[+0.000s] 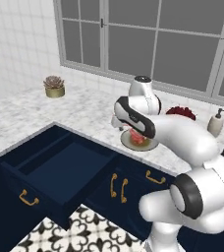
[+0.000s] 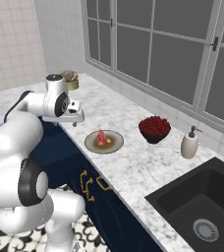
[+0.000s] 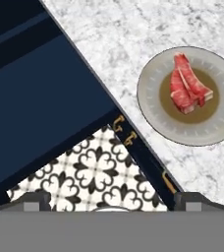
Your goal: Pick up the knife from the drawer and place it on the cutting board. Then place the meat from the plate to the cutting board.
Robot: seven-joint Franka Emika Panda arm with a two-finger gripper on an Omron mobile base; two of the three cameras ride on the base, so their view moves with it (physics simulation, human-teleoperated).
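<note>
Meat (image 3: 188,88): red-pink slab with pale marbling, lying in the plate's (image 3: 151,106) brown centre, well inside the wide beige-grey rim. Plate sits on the worktop (image 2: 133,167) close to its front edge, above the navy doors. In the hand view the meat's long axis runs top to lower right, narrow end toward the top.

Drawer (image 1: 60,170) is pulled wide open, brass handle on its front, interior dark; no knife can be made out in it.

Worktop is white-grey marble with a white tile wall and big grey-framed windows (image 2: 173,54) behind. Bowl of berries (image 2: 154,129) and soap bottle (image 2: 189,143) sit toward the back edge, black sink (image 2: 202,211) set in beyond them, potted succulent (image 1: 54,86) well apart at the far end. Floor (image 3: 99,172) is black-white patterned tile.

Gripper (image 3: 111,202) hangs above the front edge next to the plate, fingers spread apart, holding nothing.
</note>
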